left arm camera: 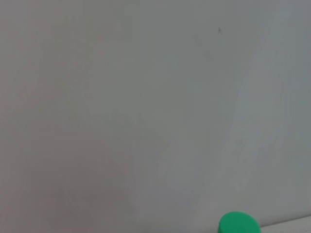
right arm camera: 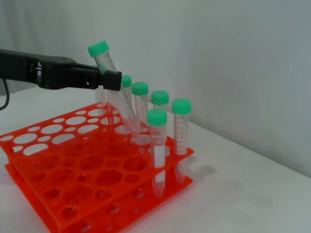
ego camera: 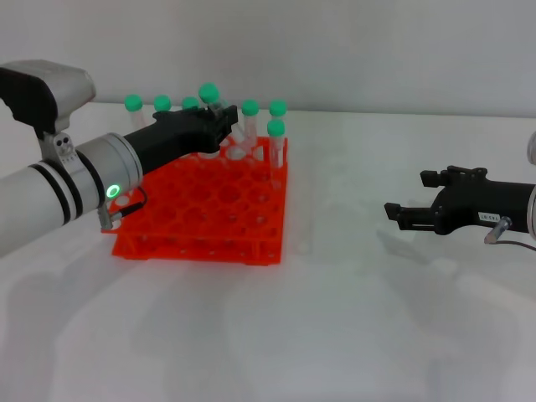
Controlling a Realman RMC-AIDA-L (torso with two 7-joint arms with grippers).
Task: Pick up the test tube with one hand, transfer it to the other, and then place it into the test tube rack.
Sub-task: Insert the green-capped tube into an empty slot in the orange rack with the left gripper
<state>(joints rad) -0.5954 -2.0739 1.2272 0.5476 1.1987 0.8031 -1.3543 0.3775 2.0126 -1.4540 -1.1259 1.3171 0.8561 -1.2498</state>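
Note:
My left gripper [ego camera: 223,119] reaches over the back of the orange test tube rack [ego camera: 201,228] and is shut on the test tube [ego camera: 209,94], a clear tube with a green cap. In the right wrist view the left gripper [right arm camera: 112,80] holds the test tube [right arm camera: 104,57] tilted, with its lower end down at a hole in the rack's [right arm camera: 58,145] back rows. One green cap [left arm camera: 238,224] shows in the left wrist view. My right gripper [ego camera: 408,195] is open and empty, low over the table, well to the right of the rack.
Several other green-capped tubes [ego camera: 275,130] stand upright in the rack's back rows and right corner [right arm camera: 157,119]. A pale wall rises behind the white table [ego camera: 352,318].

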